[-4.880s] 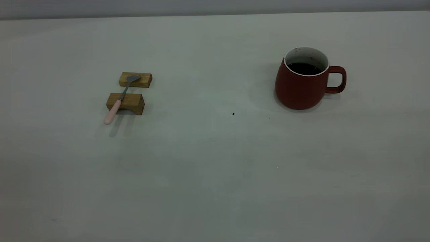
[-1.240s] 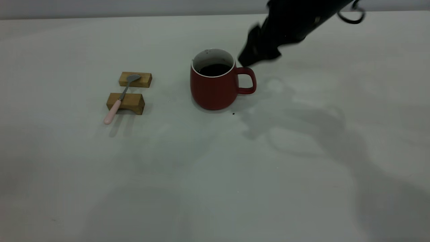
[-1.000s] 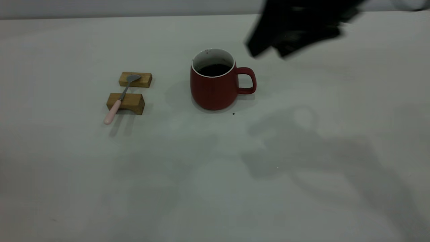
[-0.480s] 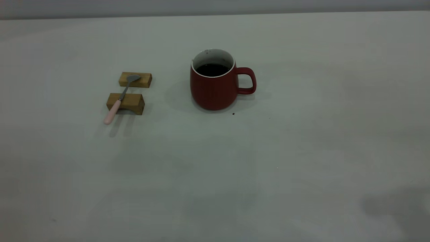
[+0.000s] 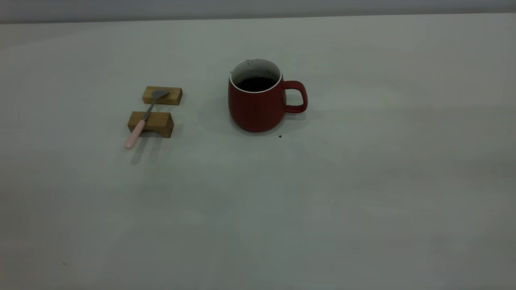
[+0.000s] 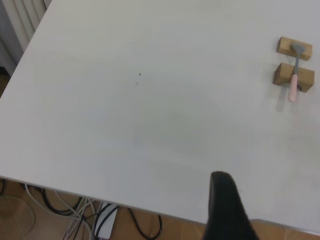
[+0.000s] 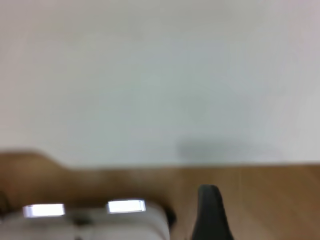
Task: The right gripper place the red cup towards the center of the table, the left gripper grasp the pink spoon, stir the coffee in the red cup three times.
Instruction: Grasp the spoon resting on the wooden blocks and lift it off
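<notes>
Table [image 5: 363,201] filled exterior view, neither arm inside it; each wrist view caught only one dark finger at frame edge, left gripper [image 6: 227,210] and right gripper [image 7: 210,212], so whether jaws stood apart or together could not be told; right wrist view blurred, table edge and floor only. Red cup [image 5: 258,100] stood upright near table centre, coffee [image 5: 256,83] inside, handle toward right arm's side; pink spoon [image 5: 143,119] lay across two wooden blocks [image 5: 151,123] toward left arm's side, well apart from left gripper; nothing lay between spoon and cup.
</notes>
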`<state>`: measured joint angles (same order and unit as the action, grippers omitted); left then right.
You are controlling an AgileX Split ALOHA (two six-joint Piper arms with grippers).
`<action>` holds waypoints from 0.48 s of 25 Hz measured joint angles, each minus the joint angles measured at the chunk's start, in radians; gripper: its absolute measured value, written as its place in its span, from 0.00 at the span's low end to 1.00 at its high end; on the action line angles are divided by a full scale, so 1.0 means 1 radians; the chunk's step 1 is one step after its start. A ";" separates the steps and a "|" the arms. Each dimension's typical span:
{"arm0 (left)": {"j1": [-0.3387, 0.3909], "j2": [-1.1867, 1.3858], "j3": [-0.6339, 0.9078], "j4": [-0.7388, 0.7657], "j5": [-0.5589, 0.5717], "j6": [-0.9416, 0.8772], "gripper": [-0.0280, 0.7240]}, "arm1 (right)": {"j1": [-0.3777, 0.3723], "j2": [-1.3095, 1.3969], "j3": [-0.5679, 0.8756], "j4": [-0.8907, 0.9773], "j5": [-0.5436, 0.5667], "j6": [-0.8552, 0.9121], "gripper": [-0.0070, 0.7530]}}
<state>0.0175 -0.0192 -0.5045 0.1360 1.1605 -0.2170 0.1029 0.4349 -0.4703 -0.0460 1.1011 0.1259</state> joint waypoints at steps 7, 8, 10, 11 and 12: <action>0.000 0.000 0.000 0.000 0.000 0.000 0.72 | -0.020 -0.296 0.001 0.000 0.020 0.000 0.79; 0.000 0.000 0.000 0.000 0.000 0.000 0.72 | -0.020 -0.323 0.001 0.000 0.020 0.000 0.79; 0.000 0.000 0.000 0.000 0.000 0.000 0.72 | -0.020 -0.370 0.001 0.000 0.021 0.000 0.79; 0.000 0.000 0.000 0.000 0.000 0.000 0.72 | -0.020 -0.394 0.001 0.000 0.022 0.000 0.79; 0.000 0.000 0.000 0.000 0.000 0.000 0.72 | -0.020 -0.408 0.001 0.000 0.023 0.000 0.79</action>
<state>0.0175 -0.0192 -0.5045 0.1360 1.1605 -0.2170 0.0828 0.0273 -0.4696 -0.0460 1.1239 0.1259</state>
